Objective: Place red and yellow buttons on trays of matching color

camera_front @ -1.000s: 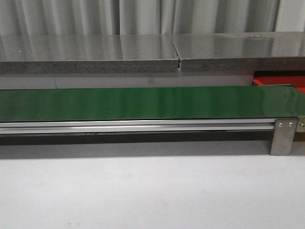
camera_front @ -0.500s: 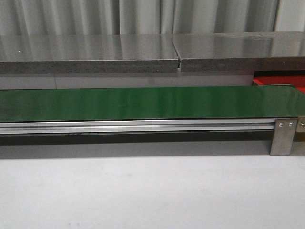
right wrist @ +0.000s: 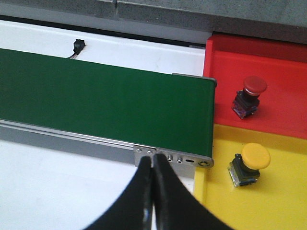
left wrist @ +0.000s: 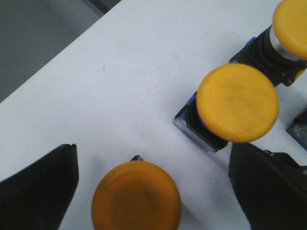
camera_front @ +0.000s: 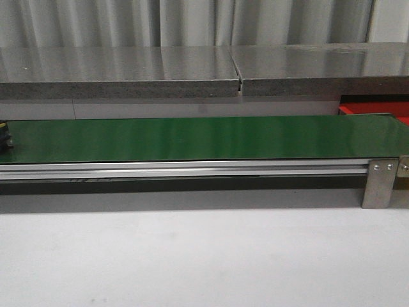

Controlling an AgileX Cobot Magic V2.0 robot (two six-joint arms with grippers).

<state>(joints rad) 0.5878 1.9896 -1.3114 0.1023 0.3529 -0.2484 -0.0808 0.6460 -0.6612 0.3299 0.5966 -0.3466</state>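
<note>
In the left wrist view my left gripper (left wrist: 153,153) is open over the white table, its black fingers (left wrist: 38,189) either side of a yellow button (left wrist: 136,197) without touching it. Two more yellow buttons (left wrist: 237,103) (left wrist: 291,26) with dark bodies stand beyond. My right gripper (right wrist: 152,165) is shut and empty, above the belt's end bracket. A red button (right wrist: 249,96) rests on the red tray (right wrist: 288,64). Another yellow button (right wrist: 249,165) rests on the yellow tray (right wrist: 288,206). The front view shows a corner of the red tray (camera_front: 374,110).
The long green belt (camera_front: 204,137) crosses the table on a metal frame (camera_front: 192,169), and its end (right wrist: 192,115) meets both trays. A small dark object with a touch of yellow (camera_front: 5,137) shows at the belt's left edge. A grey shelf (camera_front: 204,70) runs behind.
A small dark object has come into the front view at the left end of the belt. Nothing else differs.
</note>
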